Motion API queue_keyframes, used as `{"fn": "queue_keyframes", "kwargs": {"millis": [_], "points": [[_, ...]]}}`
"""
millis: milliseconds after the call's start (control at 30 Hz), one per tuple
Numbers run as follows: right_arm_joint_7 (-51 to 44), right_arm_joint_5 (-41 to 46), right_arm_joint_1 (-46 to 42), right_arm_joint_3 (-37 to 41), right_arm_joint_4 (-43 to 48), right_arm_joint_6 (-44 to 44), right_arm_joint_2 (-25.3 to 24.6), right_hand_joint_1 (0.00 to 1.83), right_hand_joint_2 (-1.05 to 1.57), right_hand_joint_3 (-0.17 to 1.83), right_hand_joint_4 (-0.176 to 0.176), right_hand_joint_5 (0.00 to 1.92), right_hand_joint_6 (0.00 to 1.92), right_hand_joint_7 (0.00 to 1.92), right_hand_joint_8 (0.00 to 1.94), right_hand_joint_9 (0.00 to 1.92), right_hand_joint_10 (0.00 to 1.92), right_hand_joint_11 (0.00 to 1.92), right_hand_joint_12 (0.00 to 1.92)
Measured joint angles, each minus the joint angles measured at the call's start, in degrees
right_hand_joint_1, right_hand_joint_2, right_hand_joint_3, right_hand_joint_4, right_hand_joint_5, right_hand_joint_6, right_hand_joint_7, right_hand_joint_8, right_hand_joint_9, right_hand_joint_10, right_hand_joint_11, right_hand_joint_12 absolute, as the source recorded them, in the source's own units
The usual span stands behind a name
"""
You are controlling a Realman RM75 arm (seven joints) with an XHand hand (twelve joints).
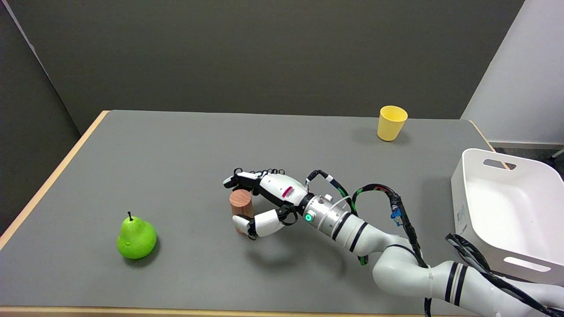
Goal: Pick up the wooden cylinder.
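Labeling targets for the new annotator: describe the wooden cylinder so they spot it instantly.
On the grey table, follow the white right arm to its hand near the centre. Between its fingers stands the wooden cylinder, upright: the only brown thing, unlike the green pear and yellow cup.

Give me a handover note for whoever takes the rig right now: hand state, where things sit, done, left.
Right hand: open around the wooden cylinder, thumb on the near side, fingers over the far side.
Wooden cylinder: upright at mid-table; it looks still on the table, though lift-off is hard to judge.
Done: reach.
Left: grasp it and raise it clear.
Nearby: green pear front left, yellow cup far right, white bin at the right edge.
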Motion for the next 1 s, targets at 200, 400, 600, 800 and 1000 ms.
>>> {"fn": "queue_keyframes", "kwargs": {"millis": [200, 400, 600, 800, 1000], "points": [[0.0, 0.1, 0.1, -0.1, -0.3, 0.0, -0.3, 0.74, 0.74, 0.88, -0.016, 0.42, 0.87, 0.61, 0.77, 0.49, 1.04, 0.34, 1.51], [0.0, 0.2, 0.1, -0.2, -0.6, 0.0, -0.6, 0.83, 0.89, 0.69, -0.016, 0.53, 1.21, 0.66, 1.07, 0.59, 1.15, 0.37, 1.59], [0.1, 0.3, 0.1, -0.2, -0.7, 0.1, -0.9, 0.96, 1.13, 0.35, 0.009, 0.65, 1.52, 0.72, 1.38, 0.67, 1.27, 0.33, 1.71], [0.0, 0.2, 0.2, -0.2, -0.7, 0.2, -1.1, 1.14, 1.13, 0.33, -0.056, 0.61, 1.48, 0.78, 1.54, 0.75, 1.27, 0.35, 1.7], [-0.2, 0.1, 0.4, -0.2, -0.8, 0.3, -1.3, 1.18, 1.04, 0.47, -0.119, 0.64, 1.43, 0.81, 1.59, 0.77, 1.39, 0.29, 1.84]]}}
